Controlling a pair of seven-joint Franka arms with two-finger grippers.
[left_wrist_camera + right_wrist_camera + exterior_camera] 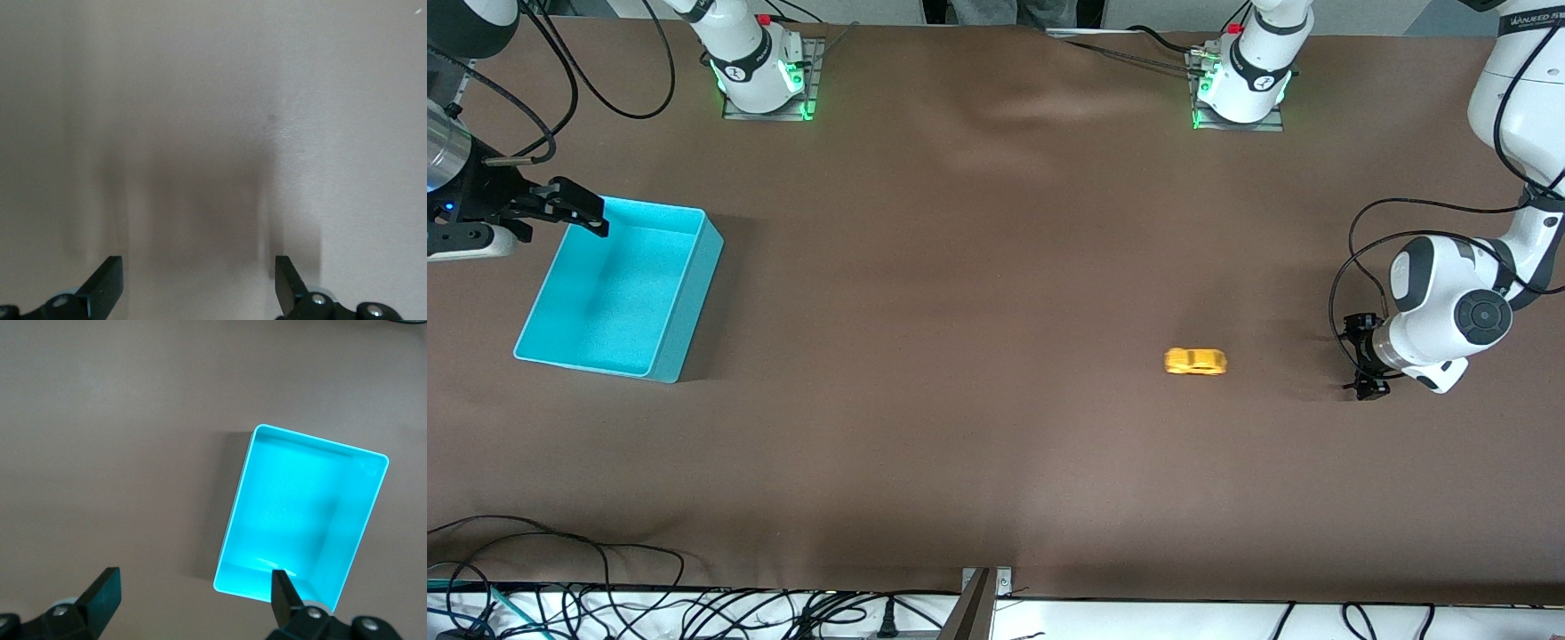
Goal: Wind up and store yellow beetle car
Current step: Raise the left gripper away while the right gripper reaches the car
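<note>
Left claw open and empty, low over bare table at the left arm's end.
Yellow beetle car on the table just beside that claw, toward the right arm's end, apart from its fingers. Right claw also spread wide, holding nothing, waiting above the rim of the turquoise bin, well apart from the car.
</note>
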